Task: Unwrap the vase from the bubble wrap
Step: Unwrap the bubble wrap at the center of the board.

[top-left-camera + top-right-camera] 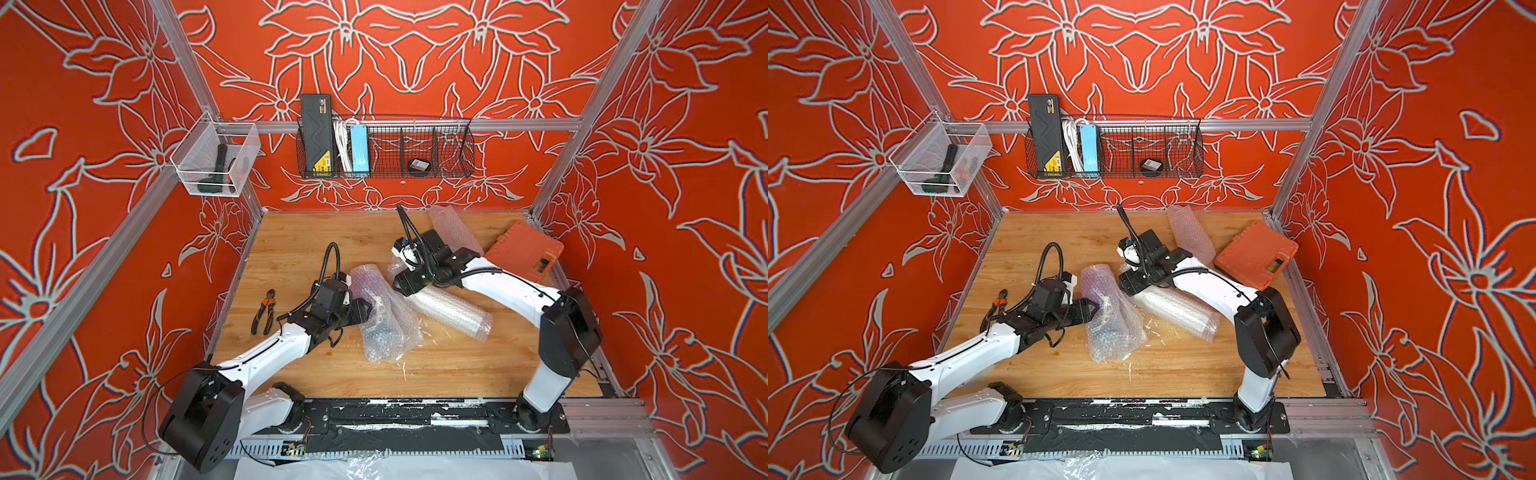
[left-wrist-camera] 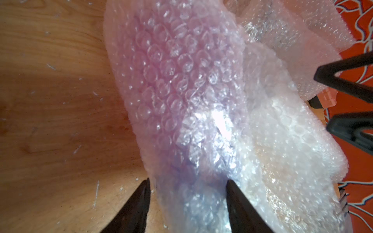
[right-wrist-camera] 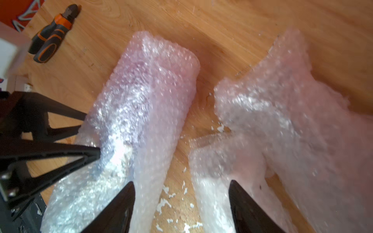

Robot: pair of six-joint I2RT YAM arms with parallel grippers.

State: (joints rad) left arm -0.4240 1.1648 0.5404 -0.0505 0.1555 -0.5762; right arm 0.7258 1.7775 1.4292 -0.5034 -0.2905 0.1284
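Two rolled bundles of bubble wrap lie side by side at mid-tabletop. The left gripper straddles the edge of the bundle nearer its arm, one finger denting the plastic; whether the fingers clamp it cannot be told. The right gripper hangs with fingers parted over the end of the second bundle.

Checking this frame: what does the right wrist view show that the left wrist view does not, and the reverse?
Only the right wrist view: the black and orange pliers lying on the table, and the left end effector seen from the side, one fingertip denting the wrapped bundle.
Only the left wrist view: the right end effector seen from outside, jaws apart, beyond the bundle.
Both: the bundle, the looser bubble wrap beside it, and the wooden table scattered with white flecks.
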